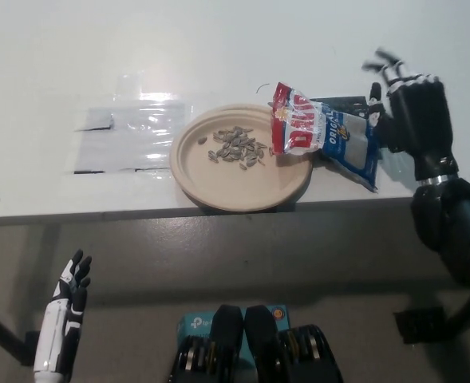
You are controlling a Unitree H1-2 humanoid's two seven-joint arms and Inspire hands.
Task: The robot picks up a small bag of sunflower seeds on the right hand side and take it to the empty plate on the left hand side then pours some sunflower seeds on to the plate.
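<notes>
My right hand (pixel 414 116) hovers open and empty beside the seed bag (pixel 324 134), which lies near the surface's (pixel 219 48) front edge, overlapping the plate (pixel 242 179).

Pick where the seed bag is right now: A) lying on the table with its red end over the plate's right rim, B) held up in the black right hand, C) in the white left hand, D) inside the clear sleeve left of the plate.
A: the seed bag lies on the table, its red end overlapping the plate rim, with the right hand open beside it.
</notes>
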